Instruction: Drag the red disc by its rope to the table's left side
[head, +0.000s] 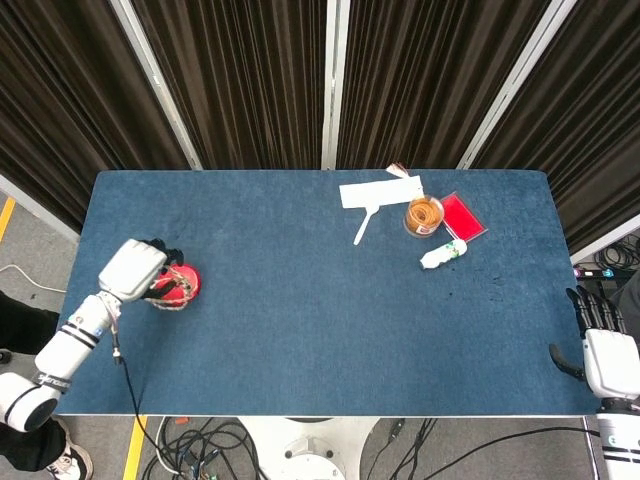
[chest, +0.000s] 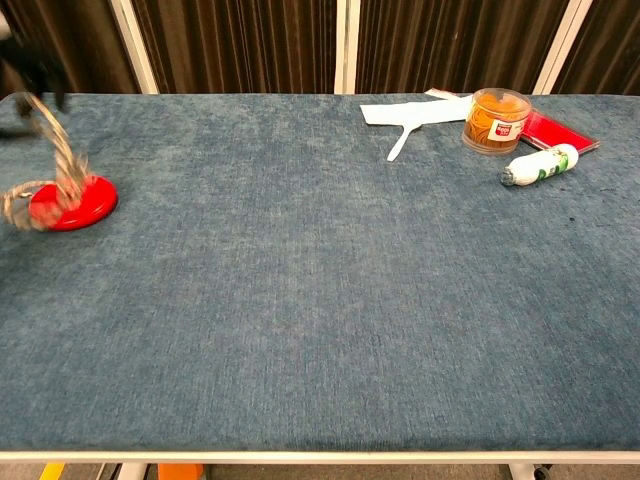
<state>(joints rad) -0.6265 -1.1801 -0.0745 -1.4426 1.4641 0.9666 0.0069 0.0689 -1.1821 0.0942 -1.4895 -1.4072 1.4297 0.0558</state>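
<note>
The red disc (head: 186, 282) (chest: 82, 201) lies flat near the table's left edge. Its twisted rope (head: 166, 295) (chest: 62, 160) is slack, looping on and beside the disc and rising up in the chest view, blurred. My left hand (head: 152, 262) (chest: 28, 72) hovers just left of and above the disc, and the rope's upper end runs into its dark fingers. Beyond the table's right edge, low in the head view, my right hand (head: 603, 342) is empty with fingers extended.
At the back right stand an orange jar (head: 424, 215) (chest: 496, 120), a flat red box (head: 463, 214), a white bottle on its side (head: 443, 254) (chest: 540, 165), white paper (head: 380, 191) and a white stick (head: 364, 227). Cables lie on the floor below.
</note>
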